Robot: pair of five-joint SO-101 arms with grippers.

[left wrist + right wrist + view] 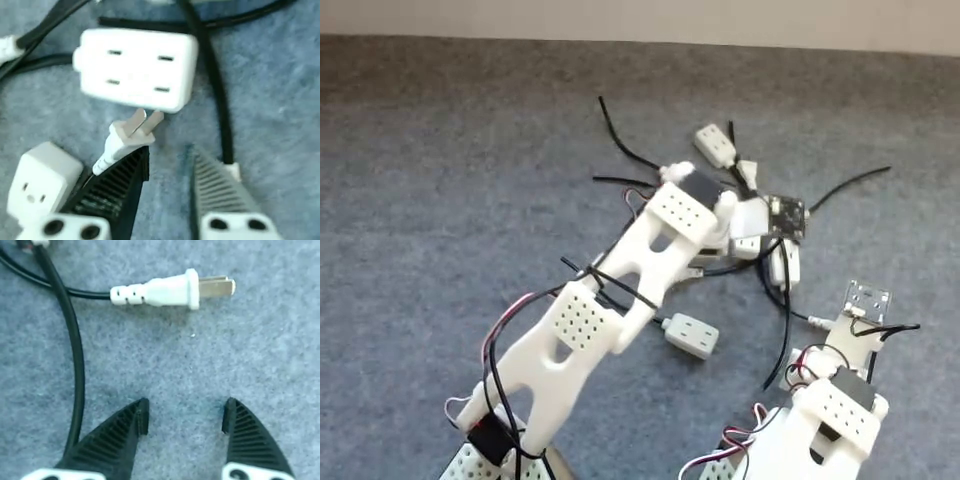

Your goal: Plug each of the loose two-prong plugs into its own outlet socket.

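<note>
First plug (127, 136) lies at the centre of the left wrist view, its two blades flat on the carpet (440, 200) and touching, or all but touching, the lower edge of a white outlet block (135, 67). That block lies face up, four slots toward the camera, so the blades meet its side rather than its openings. In my judgement the plug must be lifted and turned before it can go in. The left gripper (167, 165) hangs just below it with its jaws apart. The black finger (117, 182) sits right beside the plug's body, while the pale finger (220, 192) stands off across bare carpet. That looks like a stance for closing on the plug, though nothing is clamped. A white cube adapter (42, 175) rests at the lower left.

The second plug (170, 290) lies across the top of the right wrist view, blades pointing to the frame's right, on the end of a thin black cable (75, 355). The right gripper (186, 415) holds apart from it near the bottom edge, jaws wide and empty, lined up roughly under the plug.

From above, another outlet block (692, 335) sits alone at lower centre. The surface is grey-blue, short-piled carpet strewn with black cords, and a pale strip (620, 20) runs along the top edge.
</note>
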